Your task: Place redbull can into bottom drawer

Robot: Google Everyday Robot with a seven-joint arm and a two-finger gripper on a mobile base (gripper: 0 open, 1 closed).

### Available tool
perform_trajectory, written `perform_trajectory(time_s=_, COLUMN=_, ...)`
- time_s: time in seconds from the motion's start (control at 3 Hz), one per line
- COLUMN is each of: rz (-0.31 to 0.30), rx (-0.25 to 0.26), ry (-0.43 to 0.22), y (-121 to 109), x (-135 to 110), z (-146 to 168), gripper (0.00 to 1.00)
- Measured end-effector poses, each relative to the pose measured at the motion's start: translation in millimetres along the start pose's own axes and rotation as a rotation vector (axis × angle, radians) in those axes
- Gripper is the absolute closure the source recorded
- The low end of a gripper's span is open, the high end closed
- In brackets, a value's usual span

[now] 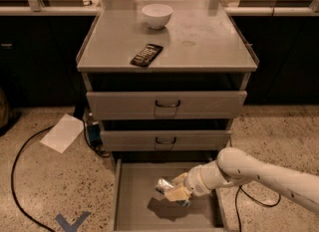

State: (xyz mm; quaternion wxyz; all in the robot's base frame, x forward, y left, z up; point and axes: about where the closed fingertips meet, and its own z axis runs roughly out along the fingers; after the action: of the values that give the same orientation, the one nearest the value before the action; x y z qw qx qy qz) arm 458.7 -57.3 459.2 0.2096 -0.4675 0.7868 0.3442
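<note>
Grey metal cabinet (199, 42) stands with its bottom drawer (130, 211) open toward the near side. White arm (259, 171) reaches in from the right, placing the gripper (173, 192) above the drawer floor, slightly right of centre. Its fingers are clamped on the redbull can (162, 184), which is held tilted over the drawer with a shadow beneath it.

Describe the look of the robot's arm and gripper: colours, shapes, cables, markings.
The arm is a smooth, rounded off-white tube that swells into a bulbous joint, with a few small dark dots on its shell. It narrows through a ringed wrist to the gripper over the bottom drawer; its fingers look pale yellowish-tan. No cables or lettering show on it.
</note>
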Motion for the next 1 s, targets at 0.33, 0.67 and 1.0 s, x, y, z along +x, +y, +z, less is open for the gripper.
perform_trajectory(time_s=0.33, rz=0.005, rx=-0.002, ry=-0.027, y=-36, x=19, z=51, gripper=1.00)
perform_trajectory(time_s=0.67, rz=0.029, rx=-0.019, ry=-0.005, y=-70, x=45, z=108, gripper=1.00)
perform_trajectory(time_s=1.0, rz=0.035, rx=-0.018, ry=-0.010, y=-67, x=49, z=116, gripper=1.00)
